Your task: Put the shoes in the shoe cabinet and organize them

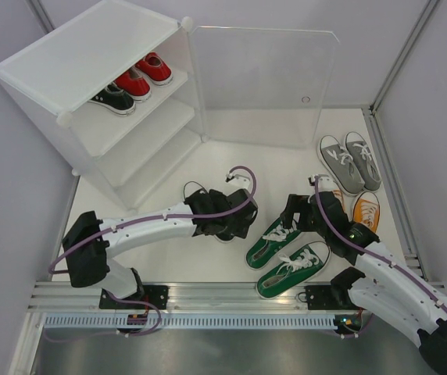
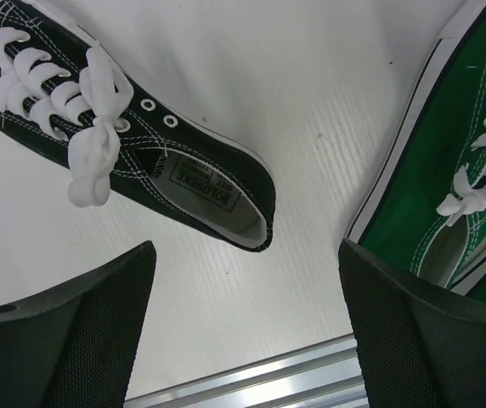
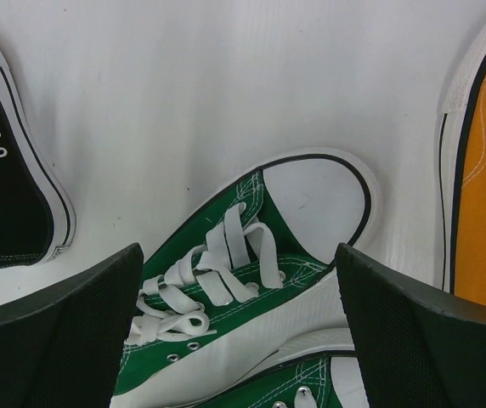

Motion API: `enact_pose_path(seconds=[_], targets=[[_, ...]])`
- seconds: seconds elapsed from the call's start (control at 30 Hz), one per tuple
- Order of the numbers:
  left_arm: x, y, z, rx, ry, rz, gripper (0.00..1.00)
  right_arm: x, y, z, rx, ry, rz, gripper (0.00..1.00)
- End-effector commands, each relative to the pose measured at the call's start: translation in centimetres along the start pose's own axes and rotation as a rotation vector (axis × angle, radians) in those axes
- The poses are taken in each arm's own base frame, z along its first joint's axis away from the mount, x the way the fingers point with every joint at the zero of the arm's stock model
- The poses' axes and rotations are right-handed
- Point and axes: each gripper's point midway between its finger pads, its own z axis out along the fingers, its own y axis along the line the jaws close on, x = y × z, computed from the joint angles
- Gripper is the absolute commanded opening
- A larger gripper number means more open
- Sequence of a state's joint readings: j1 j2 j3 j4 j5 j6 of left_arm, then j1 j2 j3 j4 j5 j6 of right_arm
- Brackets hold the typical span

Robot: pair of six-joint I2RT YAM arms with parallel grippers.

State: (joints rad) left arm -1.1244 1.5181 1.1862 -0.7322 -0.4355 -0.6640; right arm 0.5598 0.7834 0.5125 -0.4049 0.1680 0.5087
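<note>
The shoe cabinet (image 1: pixel 91 55) stands at the back left with its clear door (image 1: pixel 266 82) swung open. Its top shelf holds a black shoe (image 1: pixel 114 98) and two red shoes (image 1: pixel 144 76). My left gripper (image 1: pixel 235 223) hovers open over the floor by the heel of a second black shoe (image 2: pixel 141 144), with nothing between its fingers (image 2: pixel 73 340). My right gripper (image 1: pixel 295 217) is open and hangs above a green shoe (image 3: pixel 251 255), its fingers either side of the laces. The other green shoe (image 1: pixel 294 269) lies beside it.
A grey pair (image 1: pixel 350 161) sits at the back right, and an orange shoe (image 1: pixel 366 209) lies just right of my right arm. An aluminium rail (image 1: pixel 231 297) runs along the near edge. Grey walls close in on both sides.
</note>
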Motion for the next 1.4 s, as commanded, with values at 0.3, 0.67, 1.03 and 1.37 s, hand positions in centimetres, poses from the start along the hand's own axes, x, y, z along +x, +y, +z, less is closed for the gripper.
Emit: enact_pose_path(seconds=[0.3, 0.67, 1.03, 1.37], targets=[[2.8, -0.5, 1.7, -0.002, 0.116, 0.050, 0.77, -1.3, -0.3, -0.3, 0.027, -0.050, 0.015, 0.97], [4.8, -2.7, 4.1, 0.047, 0.178, 0.177, 0.66, -0.9, -0.4, 0.1, 0.034, -0.035, 0.009, 0.97], [7.6, -3.4, 5.4, 0.089, 0.244, 0.226, 0.57, -0.7, -0.5, 0.3, 0.036, -0.028, 0.007, 0.97], [3.8, -3.9, 2.5, 0.104, 0.161, 0.203, 0.66, -0.5, -0.4, 0.5, 0.034, -0.016, 0.003, 0.96]])
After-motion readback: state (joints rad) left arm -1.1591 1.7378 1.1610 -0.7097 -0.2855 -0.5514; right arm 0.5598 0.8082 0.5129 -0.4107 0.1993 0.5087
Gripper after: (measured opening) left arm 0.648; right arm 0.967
